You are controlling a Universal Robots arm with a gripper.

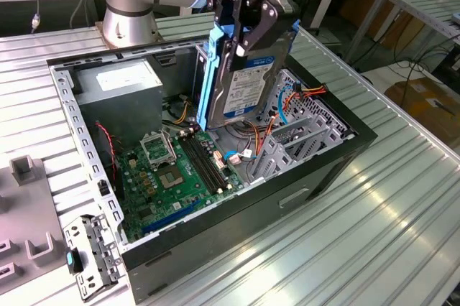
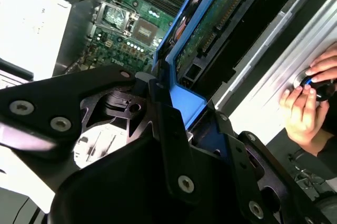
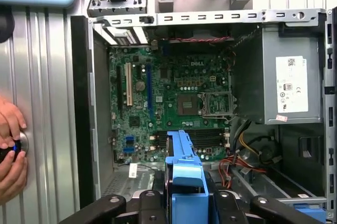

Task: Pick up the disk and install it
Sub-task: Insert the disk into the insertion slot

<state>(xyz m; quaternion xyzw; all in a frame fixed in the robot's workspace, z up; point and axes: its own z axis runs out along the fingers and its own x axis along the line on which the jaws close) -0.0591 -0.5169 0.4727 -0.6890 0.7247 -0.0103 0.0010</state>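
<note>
The disk (image 1: 248, 80), a metal hard drive with a white label in blue carrier rails, hangs on edge above the open computer case (image 1: 72, 112), over the bay area at the exterior view's right. My gripper (image 1: 241, 29) is shut on its upper end, black fingers clamping the blue carrier. In the second wrist view the disk (image 2: 210, 19) shows its green circuit board side beyond the gripper (image 2: 174, 129). In the first wrist view the disk's blue carrier end (image 3: 184, 171) sits between the gripper (image 3: 184, 205) fingers, above the case floor.
Inside the case lie a green motherboard (image 1: 180, 169), a grey power supply (image 1: 118, 87), coloured cables (image 1: 287, 105) and a perforated metal bay (image 1: 309, 130). A metal bracket with a blue latch (image 1: 90, 256) lies outside the case. A person's hand (image 2: 305, 103) rests on the table beside it.
</note>
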